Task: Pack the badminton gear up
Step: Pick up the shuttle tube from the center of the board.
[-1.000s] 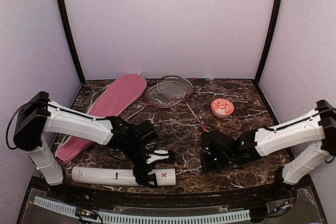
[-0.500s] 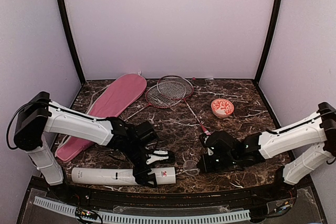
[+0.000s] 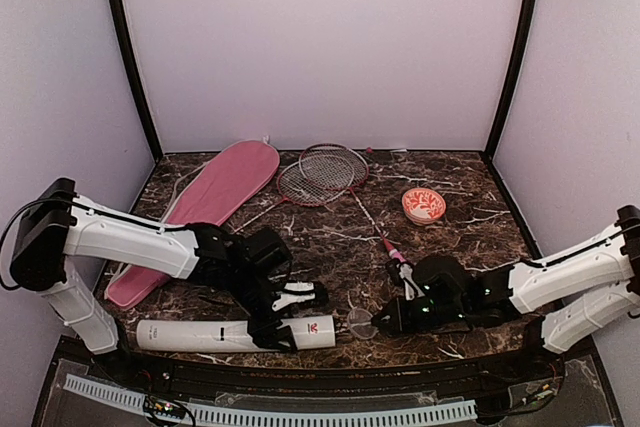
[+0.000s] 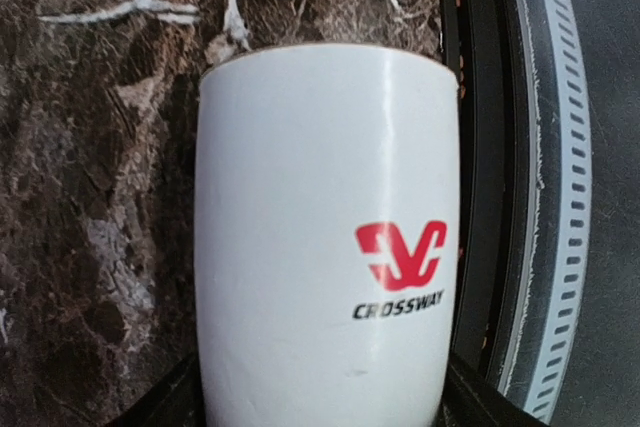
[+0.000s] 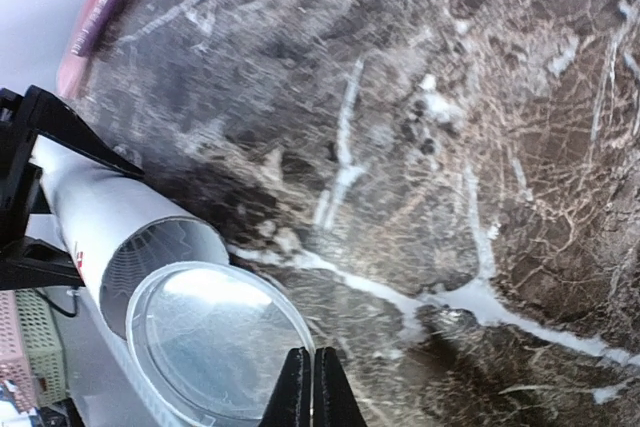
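Tube [image 3: 190,335] is laid left-right at near edge, straddled by left gripper [image 3: 288,319]; grip cannot be told. Lid [image 3: 362,323] is pinched by right gripper [image 3: 380,325], just right of the tube's open mouth.

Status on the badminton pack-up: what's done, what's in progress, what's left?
Done: nothing visibly packed yet. In hand: the right gripper is shut on the clear lid, held beside the open end of the tube; the left gripper straddles that end. Left: cap the tube, then get both rackets, lying outside on the table, into the pink bag.
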Controlling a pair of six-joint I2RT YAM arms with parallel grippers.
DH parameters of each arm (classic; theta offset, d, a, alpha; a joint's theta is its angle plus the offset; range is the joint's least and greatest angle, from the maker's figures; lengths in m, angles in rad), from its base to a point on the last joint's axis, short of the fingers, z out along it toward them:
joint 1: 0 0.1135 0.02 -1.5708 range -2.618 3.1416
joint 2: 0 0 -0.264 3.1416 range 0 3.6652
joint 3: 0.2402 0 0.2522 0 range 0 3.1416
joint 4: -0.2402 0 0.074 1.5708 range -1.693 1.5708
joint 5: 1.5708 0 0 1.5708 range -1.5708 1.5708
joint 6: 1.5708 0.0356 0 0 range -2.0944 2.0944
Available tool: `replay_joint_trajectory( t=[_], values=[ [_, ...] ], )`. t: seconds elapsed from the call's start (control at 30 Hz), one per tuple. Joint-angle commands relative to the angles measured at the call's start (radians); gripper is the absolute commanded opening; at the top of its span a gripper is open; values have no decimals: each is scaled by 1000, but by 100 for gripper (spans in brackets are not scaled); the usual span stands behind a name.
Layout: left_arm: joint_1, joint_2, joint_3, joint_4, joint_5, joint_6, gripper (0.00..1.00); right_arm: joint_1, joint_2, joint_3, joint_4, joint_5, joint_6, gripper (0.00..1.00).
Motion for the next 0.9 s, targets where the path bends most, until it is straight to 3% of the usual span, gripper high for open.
replay_joint_trajectory(
  t=[0.0,0.27,0.53,0.87],
  values=[
    [-2,-109,-3,37,-28,22,70,-5,-106,-41,110,12,53,0],
    [-2,-76,-3,21,-38,16,72,-12,-258,-101,70,98,75,0],
    [-2,7,27,9,-19,25,71,-13,-158,-78,75,48,21,0],
    [-2,-96,3,33,-36,2,68,-11,-101,-102,237,2,59,0]
  ],
)
